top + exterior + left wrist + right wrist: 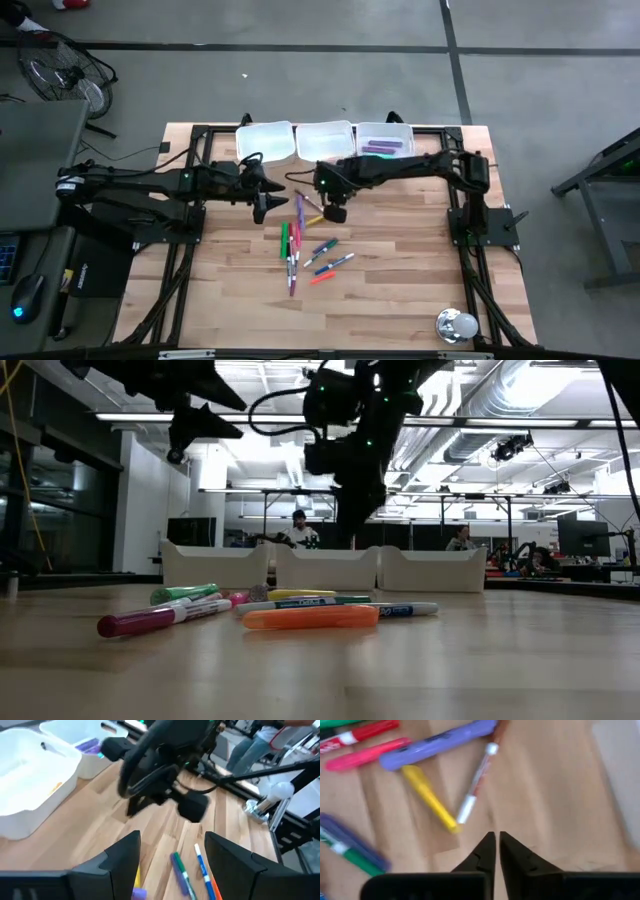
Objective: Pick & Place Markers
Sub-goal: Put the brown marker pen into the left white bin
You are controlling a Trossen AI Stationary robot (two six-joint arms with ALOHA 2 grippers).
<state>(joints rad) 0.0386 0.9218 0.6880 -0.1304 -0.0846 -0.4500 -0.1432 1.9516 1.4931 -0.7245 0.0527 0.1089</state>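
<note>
Several markers (305, 245) in green, purple, red, pink, orange, yellow and blue lie loose on the wooden table's middle; the low view shows them lying flat, among them an orange one (310, 617). My right gripper (335, 212) hangs over the far right end of the pile, pointing steeply down. In its wrist view it (496, 839) is shut with nothing between the fingers, just off a yellow marker (430, 797) and a white-barrelled one (477, 782). My left gripper (268, 205) hovers left of the pile, open (172, 847) and holding nothing.
Three white trays stand in a row along the far edge (265, 140) (325, 140) (385, 135); the right one holds purple markers (385, 147). A shiny round metal object (457, 324) sits near the front right corner. People show in the room behind the table (300, 530).
</note>
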